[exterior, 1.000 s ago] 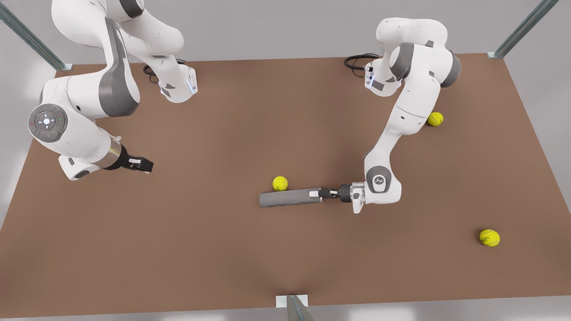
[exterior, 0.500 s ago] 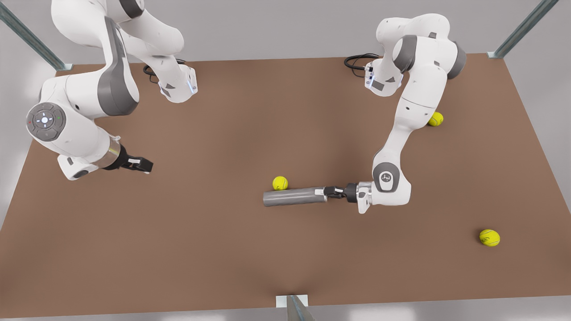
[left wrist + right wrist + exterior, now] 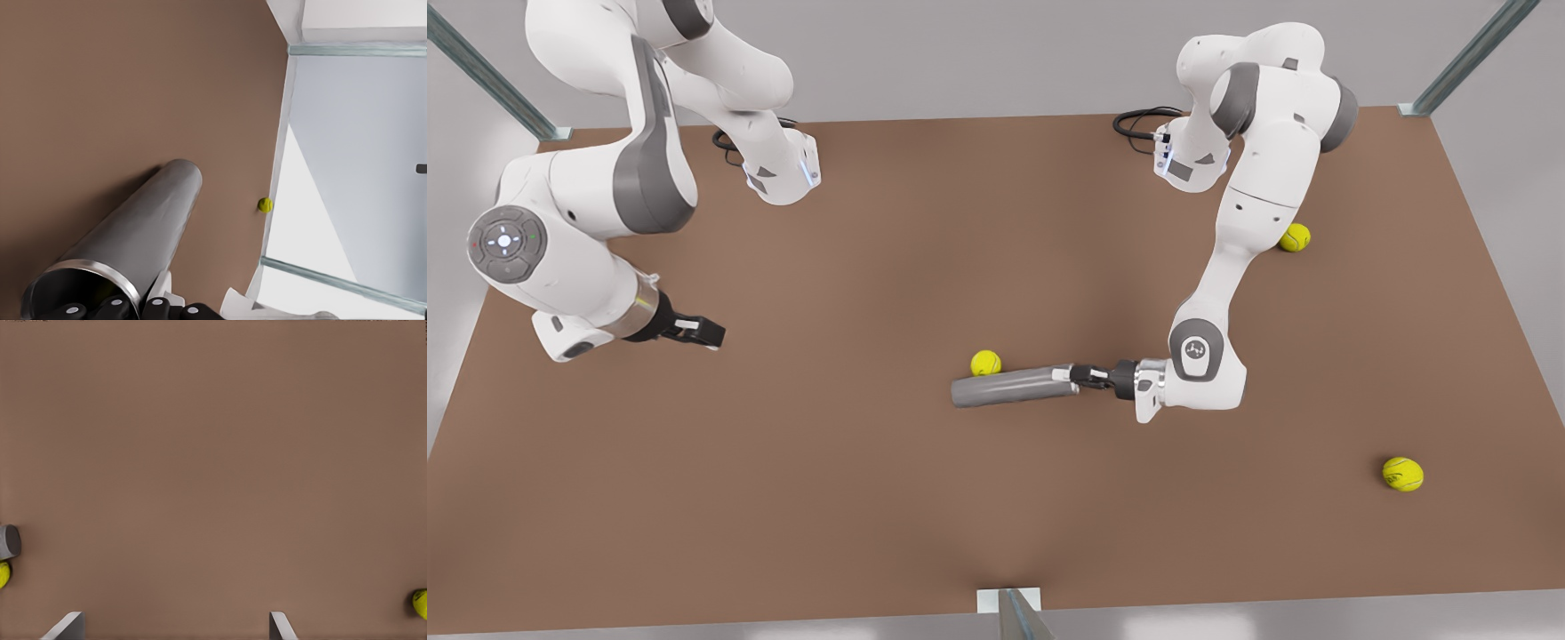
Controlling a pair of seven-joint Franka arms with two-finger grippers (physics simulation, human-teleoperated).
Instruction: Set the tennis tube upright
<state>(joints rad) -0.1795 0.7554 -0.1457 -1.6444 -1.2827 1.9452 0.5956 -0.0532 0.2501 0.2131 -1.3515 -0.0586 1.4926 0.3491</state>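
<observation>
Lying on its side near the middle of the brown table (image 3: pixel 836 498), the tennis tube (image 3: pixel 1009 388) is gripped at its hollow end by the left gripper (image 3: pixel 1074 377), on the front view's right. A bright rim around the tube's mouth is revealed in the left wrist view (image 3: pixel 100 269), with a smooth grey metallic wall stretching away. The right gripper (image 3: pixel 710 333) is held above bare table at the front view's left, its fingers (image 3: pixel 65 627) spread wide apart and holding nothing. A fuzzy yellow-green tennis ball (image 3: pixel 985 363) is seen just beside the tube's far end; two more balls (image 3: pixel 1295 237) (image 3: pixel 1402 473) are well apart.
</observation>
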